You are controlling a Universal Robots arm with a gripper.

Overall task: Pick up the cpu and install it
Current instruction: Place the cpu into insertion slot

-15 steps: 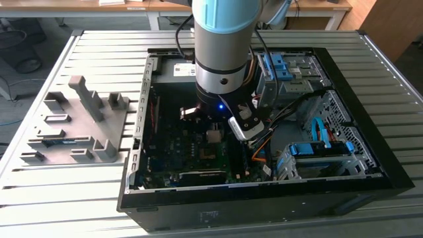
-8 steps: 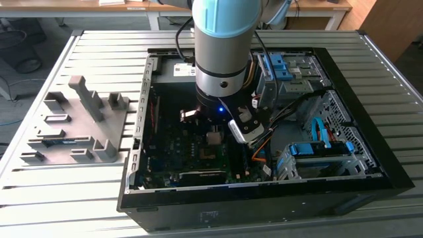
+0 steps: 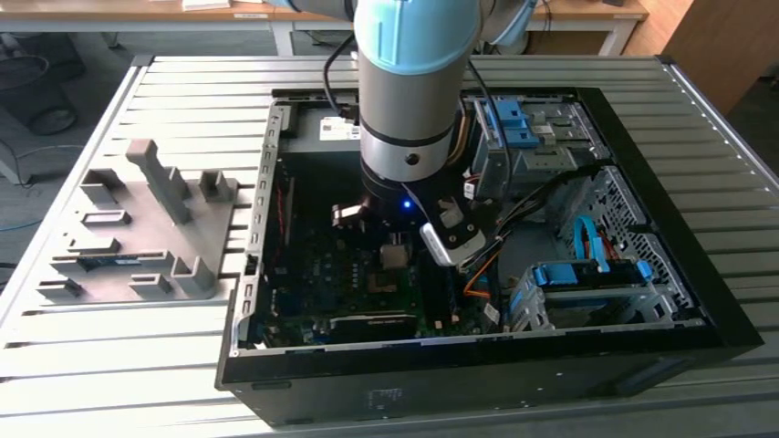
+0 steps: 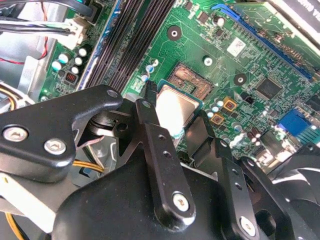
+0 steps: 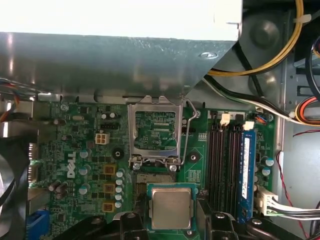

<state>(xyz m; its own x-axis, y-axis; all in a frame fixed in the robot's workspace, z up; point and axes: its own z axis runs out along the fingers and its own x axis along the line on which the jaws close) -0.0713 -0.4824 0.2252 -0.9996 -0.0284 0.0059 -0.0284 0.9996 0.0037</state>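
Bright daylight; glare on metal panel (image 5: 115,50); computer case (image 3: 487,374) interior shadowed

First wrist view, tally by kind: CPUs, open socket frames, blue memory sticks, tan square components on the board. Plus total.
Silver-lidded square CPU: 1
Open metal socket frame: 1
Blue memory stick: 1
Tan square board components: 3
Total: 6
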